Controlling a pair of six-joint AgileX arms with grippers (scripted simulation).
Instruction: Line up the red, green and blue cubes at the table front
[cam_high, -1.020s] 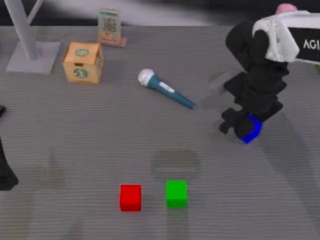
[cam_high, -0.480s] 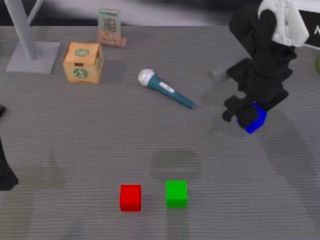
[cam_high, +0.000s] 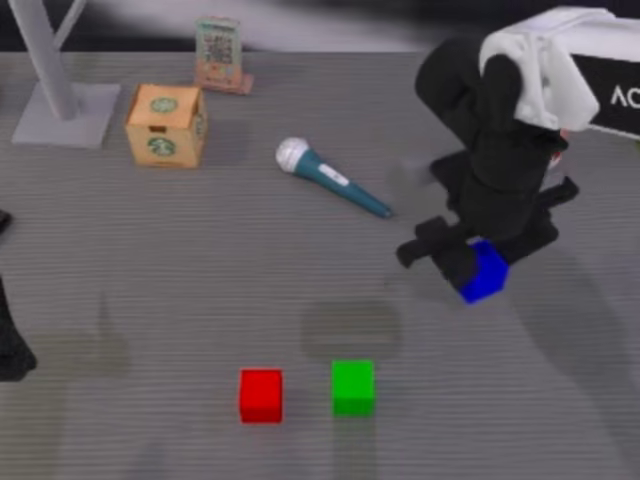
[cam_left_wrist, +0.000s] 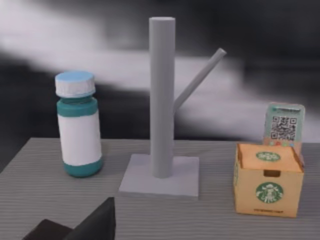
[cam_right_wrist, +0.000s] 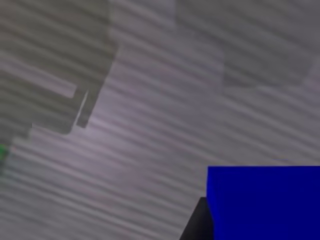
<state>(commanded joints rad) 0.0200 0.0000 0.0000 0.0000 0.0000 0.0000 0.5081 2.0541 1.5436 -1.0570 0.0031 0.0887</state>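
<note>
The blue cube (cam_high: 484, 272) hangs above the table (cam_high: 180, 260) right of centre, with my right gripper (cam_high: 470, 262) shut on it. It fills one corner of the right wrist view as the blue cube (cam_right_wrist: 265, 202), a dark finger (cam_right_wrist: 199, 224) pressed to its side. The red cube (cam_high: 261, 394) and the green cube (cam_high: 353, 386) sit side by side near the front edge, a small gap between them. My left arm (cam_high: 12, 345) stays parked at the left edge; only a dark part of it (cam_left_wrist: 85, 226) shows in its own view.
A teal microphone (cam_high: 330, 177) lies mid-table, left of my right arm. At the back left stand a tan logo box (cam_high: 166, 124), a grey stand (cam_high: 60, 100) and a QR card (cam_high: 220, 52). A white and teal bottle (cam_left_wrist: 78, 131) stands beside the grey stand (cam_left_wrist: 162, 165).
My right arm has carried the blue cube forward and to the left, closer to the green cube. The red and green cubes and the left arm have not moved.
</note>
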